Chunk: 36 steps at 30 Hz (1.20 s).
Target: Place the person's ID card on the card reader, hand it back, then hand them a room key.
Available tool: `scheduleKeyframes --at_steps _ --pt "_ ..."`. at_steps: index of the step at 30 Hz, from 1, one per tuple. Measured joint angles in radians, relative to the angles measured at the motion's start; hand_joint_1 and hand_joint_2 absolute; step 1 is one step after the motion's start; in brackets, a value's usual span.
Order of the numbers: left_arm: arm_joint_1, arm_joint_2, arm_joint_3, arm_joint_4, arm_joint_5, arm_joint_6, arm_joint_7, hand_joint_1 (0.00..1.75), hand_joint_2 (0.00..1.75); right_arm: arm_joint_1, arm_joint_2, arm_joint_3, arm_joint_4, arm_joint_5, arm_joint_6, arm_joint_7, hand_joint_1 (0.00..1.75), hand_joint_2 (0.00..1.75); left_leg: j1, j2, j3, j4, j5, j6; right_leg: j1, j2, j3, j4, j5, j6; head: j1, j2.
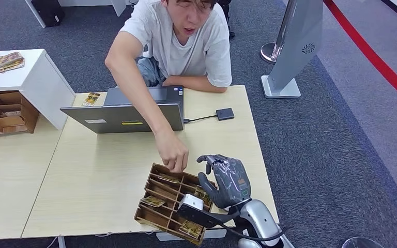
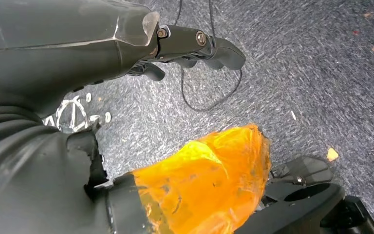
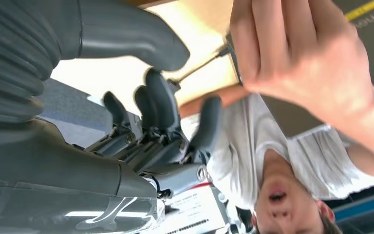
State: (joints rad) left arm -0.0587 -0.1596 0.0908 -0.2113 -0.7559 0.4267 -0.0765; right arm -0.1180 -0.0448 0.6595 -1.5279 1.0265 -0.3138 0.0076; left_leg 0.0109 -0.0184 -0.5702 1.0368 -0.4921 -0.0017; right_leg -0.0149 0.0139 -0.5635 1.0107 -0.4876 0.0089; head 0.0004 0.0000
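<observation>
Right hand (image 1: 226,181): empty, fingers apart, raised over cardboard key tray (image 1: 157,217) on tabletop (image 1: 98,170); person's hand (image 1: 172,151) just beside; left hand (image 2: 195,46): empty, fingers loosely curled above carpet

- Card reader (image 1: 225,113): small dark flat square, lying flat on the surface beside the laptop, its cable running to the laptop.
- Room keys (image 1: 153,201): gold-patterned cards lying in the brown divided tray's compartments at the surface's near edge.
</observation>
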Motion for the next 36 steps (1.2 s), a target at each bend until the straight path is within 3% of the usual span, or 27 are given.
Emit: scheduleKeyframes --at_steps 18,31,36 --pt "0.015 0.000 0.047 0.000 0.042 0.019 -0.021 0.00 0.00 0.059 -0.085 0.004 -0.233 -0.011 -0.042 -0.026 0.00 1.75 0.000 0.000 0.000 0.000 0.000 0.000 0.000 0.000 0.000 0.000 0.000 0.000 0.000 0.000" --pt "0.019 0.000 0.060 0.000 0.047 0.020 -0.022 0.00 0.00 0.070 -0.109 0.012 -0.269 -0.011 -0.030 -0.033 0.01 1.75 0.000 0.000 0.000 0.000 0.000 0.000 0.000 0.000 0.000 0.000 0.000 0.000 0.000 0.000" --pt "0.020 0.000 0.063 0.000 0.047 0.021 -0.022 0.00 0.00 0.078 -0.110 0.035 -0.269 -0.007 -0.014 -0.018 0.33 1.75 0.000 0.000 0.000 0.000 0.000 0.000 0.000 0.000 0.000 0.000 0.000 0.000 0.000 0.000"
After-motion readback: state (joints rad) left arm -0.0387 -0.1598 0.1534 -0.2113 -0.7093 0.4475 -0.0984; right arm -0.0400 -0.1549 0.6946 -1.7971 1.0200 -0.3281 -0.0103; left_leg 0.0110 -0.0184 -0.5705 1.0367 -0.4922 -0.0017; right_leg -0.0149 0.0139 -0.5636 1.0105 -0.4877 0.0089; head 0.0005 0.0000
